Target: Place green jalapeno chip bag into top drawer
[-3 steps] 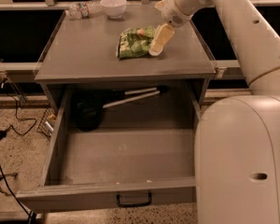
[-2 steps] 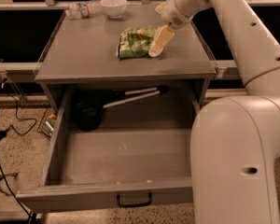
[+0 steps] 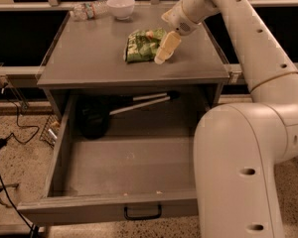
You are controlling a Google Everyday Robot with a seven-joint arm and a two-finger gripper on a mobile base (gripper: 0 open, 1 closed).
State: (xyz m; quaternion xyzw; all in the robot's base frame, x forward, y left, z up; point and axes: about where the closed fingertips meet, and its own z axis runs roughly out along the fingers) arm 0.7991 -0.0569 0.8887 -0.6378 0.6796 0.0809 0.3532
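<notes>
The green jalapeno chip bag point(image 3: 140, 45) lies crinkled on the grey cabinet top, right of its middle. My gripper point(image 3: 165, 51) reaches down from the upper right and sits at the bag's right edge, touching or just over it. The top drawer point(image 3: 79, 209) is pulled wide open below, with its small black handle point(image 3: 142, 213) at the front centre. The bag is on the cabinet top, not in the drawer.
A black ladle with a long silver handle point(image 3: 139, 103) lies at the back of the drawer. A clear water bottle point(image 3: 89, 9) and a white bowl point(image 3: 121, 6) are at the back of the cabinet top point(image 3: 79, 58). My arm's large near link point(image 3: 238, 172) covers the drawer's right side. Cables lie on the floor at left.
The gripper stays at the bag's right edge, hardly moved. The arm's large near link has shifted a little to the left. The bag has not moved.
</notes>
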